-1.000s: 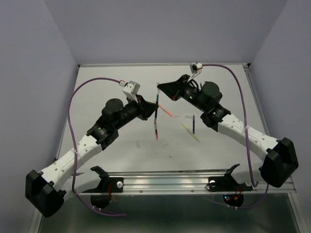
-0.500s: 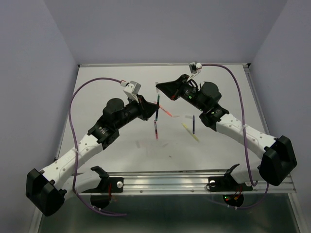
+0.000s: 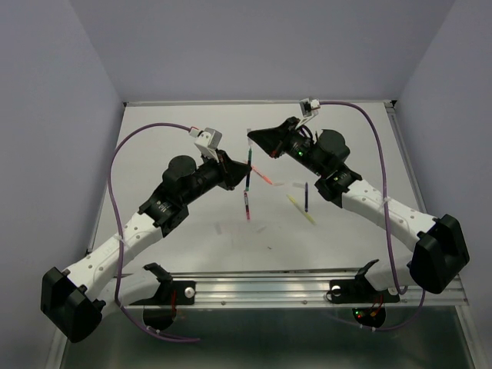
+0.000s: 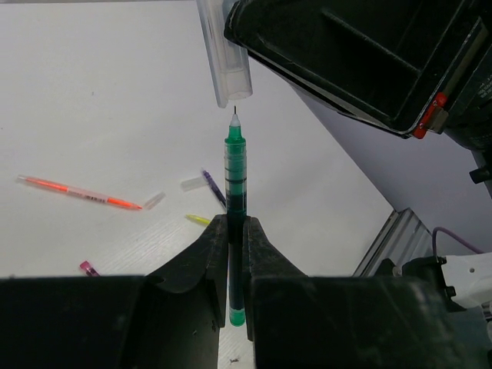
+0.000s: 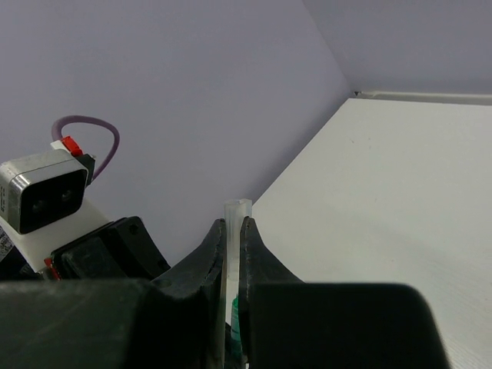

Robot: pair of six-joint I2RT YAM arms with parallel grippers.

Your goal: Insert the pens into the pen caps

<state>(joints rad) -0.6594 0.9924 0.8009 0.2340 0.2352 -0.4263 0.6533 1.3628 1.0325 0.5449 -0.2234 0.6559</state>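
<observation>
Left gripper [image 4: 236,231]: jaws clamped on green pen [image 4: 234,165], held above bench [image 4: 92,92]. Pen sits crosswise in jaws: translucent green barrel, dark banded midsection, fine needle tip. Tip just short of open mouth of pen cap [image 4: 228,73], not touching. Cap is 1 clear whitish tube. Right gripper [image 5: 233,231]: jaws pinched on it. Orange-pink pen [image 4: 77,192] lies flat on bench.

The left arm [image 3: 127,238] and right arm [image 3: 384,211] have white shells, black joints, looping purple cables [image 3: 112,173].
</observation>
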